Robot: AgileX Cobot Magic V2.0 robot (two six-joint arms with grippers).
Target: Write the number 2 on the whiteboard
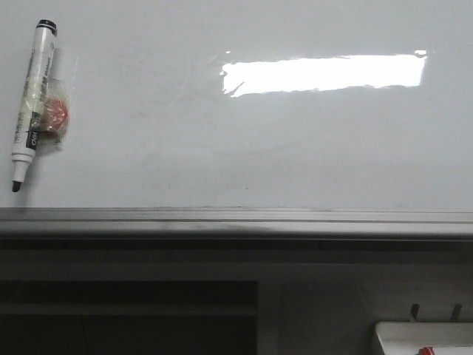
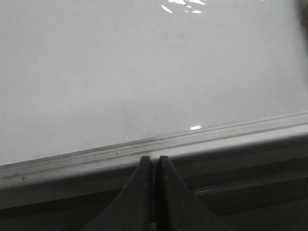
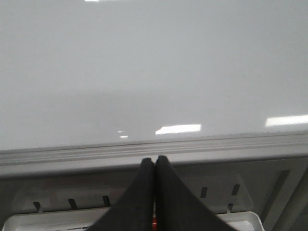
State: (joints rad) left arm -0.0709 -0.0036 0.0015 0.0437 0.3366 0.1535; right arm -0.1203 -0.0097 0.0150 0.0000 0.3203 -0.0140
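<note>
I find the whiteboard [image 1: 236,155] filling the front view, glossy, with a bright strip of glare at about one o'clock and only faint erased smudges near its middle. No number 2 is on it; I judge the writing not yet begun. A marker [image 1: 32,103] hangs on the board at about ten o'clock, uncapped, tip pointing down, with a small red-and-clear holder [image 1: 54,115] touching its barrel. The grey rail [image 1: 236,220] runs along the board's lower edge, and a white tray [image 1: 425,339] shows at about five o'clock below it.

The left pincer [image 2: 154,166] is fully closed, fingers pressed together, empty, sitting just below the rail. The right pincer [image 3: 154,166] is likewise closed and empty, above the tray.

Risks, in my judgement: the marker lies flat against the board, so a grasp may knock it loose; the bare tip may streak the surface; glare may hide thin strokes from me.
</note>
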